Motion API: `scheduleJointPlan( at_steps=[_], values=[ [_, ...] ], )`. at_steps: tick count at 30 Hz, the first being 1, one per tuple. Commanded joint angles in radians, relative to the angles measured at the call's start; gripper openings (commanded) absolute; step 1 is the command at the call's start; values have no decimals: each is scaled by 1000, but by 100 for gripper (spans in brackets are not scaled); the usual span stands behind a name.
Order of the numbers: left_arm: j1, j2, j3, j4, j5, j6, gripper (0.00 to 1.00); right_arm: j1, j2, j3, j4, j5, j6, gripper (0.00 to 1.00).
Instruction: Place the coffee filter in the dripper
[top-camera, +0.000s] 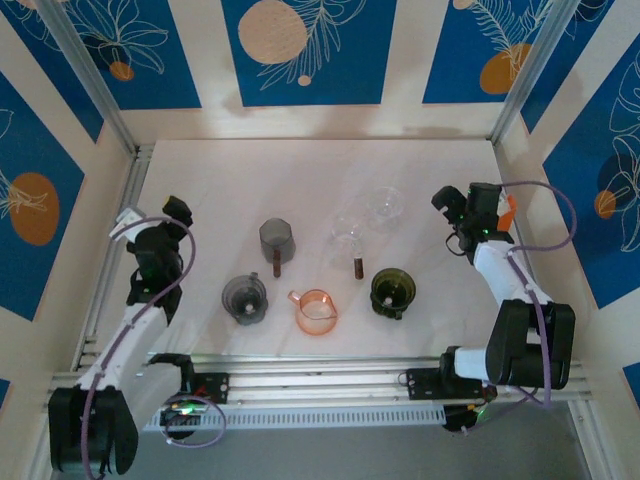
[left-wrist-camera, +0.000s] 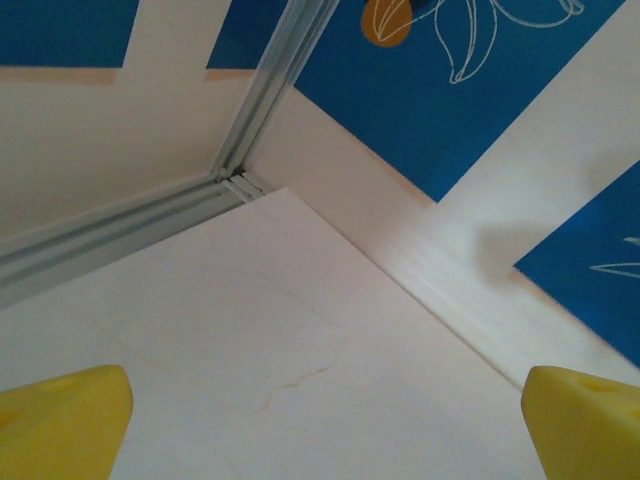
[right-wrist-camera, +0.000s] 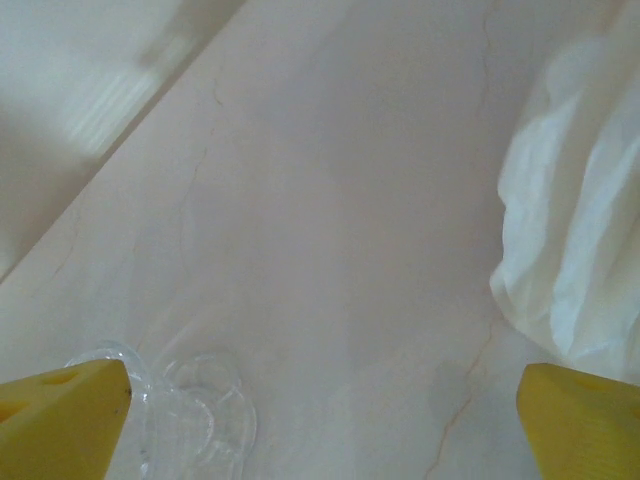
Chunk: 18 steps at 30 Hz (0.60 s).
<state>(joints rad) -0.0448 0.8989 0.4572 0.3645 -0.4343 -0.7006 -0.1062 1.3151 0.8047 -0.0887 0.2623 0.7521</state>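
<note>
Readable text: none in any view.
Wall panels (top-camera: 310, 50): blue print with orange discs and white leaf outlines, no lettering, numbers or brand.
Vessels on the table (top-camera: 317, 311): too small to make out any label or mark.

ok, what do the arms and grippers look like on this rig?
Both arms match: the left arm and right arm have white links and black joint housings, each with a lilac cable looping alongside. Behind the right arm's wrist lies a white and orange pack, and the arm's base carries a green light. The left gripper and right gripper are black; their fingertips show yellow in the wrist views.
</note>
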Motion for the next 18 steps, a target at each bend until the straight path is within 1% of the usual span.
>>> scheduleJointPlan(
  at_steps=[1, 3, 5, 7, 11, 12, 14, 18],
  values=[
    [7, -27, 26, -88, 95, -126, 100, 27, -6, -46, 7, -162, 102, 99],
    [7, -54, 14, -66, 141, -170, 100, 37, -30, -63, 34, -214, 89, 99],
    [6, -73, 13, -45, 212, -157, 100, 59, -52, -38, -10, -259, 31, 99],
    [7, -77, 58, -127, 304, -158, 100, 109, -82, -7, -87, -240, -17, 99],
    [1, -42, 167, -356, 569, -102, 100, 256, -155, 22, -227, -213, -123, 100],
    [-5, -32, 182, -408, 618, -95, 100, 292, -170, 29, -280, -191, -135, 99],
    [-29, -37, 183, -485, 670, -68, 100, 345, -191, 41, -393, -152, -146, 96],
    [-105, -87, 162, -621, 677, -29, 100, 408, -215, 32, -627, -14, -93, 91]
  ],
)
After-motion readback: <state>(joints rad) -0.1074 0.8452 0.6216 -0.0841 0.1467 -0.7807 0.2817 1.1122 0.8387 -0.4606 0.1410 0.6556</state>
